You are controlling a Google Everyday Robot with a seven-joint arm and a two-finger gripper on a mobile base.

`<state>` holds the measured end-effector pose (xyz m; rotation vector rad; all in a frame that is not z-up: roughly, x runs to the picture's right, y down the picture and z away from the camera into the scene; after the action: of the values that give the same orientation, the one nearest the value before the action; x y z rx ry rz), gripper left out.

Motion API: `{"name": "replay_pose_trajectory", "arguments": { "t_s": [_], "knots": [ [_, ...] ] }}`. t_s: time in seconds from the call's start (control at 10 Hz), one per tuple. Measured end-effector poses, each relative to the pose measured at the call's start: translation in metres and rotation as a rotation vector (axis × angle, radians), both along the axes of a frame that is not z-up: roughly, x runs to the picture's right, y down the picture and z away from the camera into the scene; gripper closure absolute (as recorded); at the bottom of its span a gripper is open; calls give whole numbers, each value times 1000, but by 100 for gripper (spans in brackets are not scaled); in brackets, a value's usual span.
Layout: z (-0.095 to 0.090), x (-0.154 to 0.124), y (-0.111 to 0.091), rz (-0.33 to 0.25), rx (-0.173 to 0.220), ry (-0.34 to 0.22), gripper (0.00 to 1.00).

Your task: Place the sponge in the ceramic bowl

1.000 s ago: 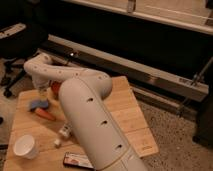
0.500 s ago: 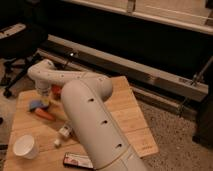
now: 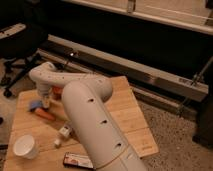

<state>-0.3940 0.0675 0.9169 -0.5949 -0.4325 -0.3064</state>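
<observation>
The gripper [image 3: 46, 102] is held open and empty beside the sponge [image 3: 35, 105]; the ceramic bowl [image 3: 57, 91] is half hidden behind the arm [image 3: 90, 117].

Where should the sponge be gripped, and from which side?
Across the short width of the sponge, straight down from above: it lies flat and low on the table, with the carrot close beside. The hand hovers next to it, open.
</observation>
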Motion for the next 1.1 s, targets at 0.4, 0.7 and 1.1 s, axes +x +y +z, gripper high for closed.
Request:
{"name": "replay_pose_trajectory", "arguments": {
  "t_s": [0.4,0.7,1.1],
  "knots": [
    [2,-13,10,-11,-17,-6,35],
    [3,-19,13,-20,-30,-8,37],
    [5,-24,18,-40,-44,2,78]
  ]
}}
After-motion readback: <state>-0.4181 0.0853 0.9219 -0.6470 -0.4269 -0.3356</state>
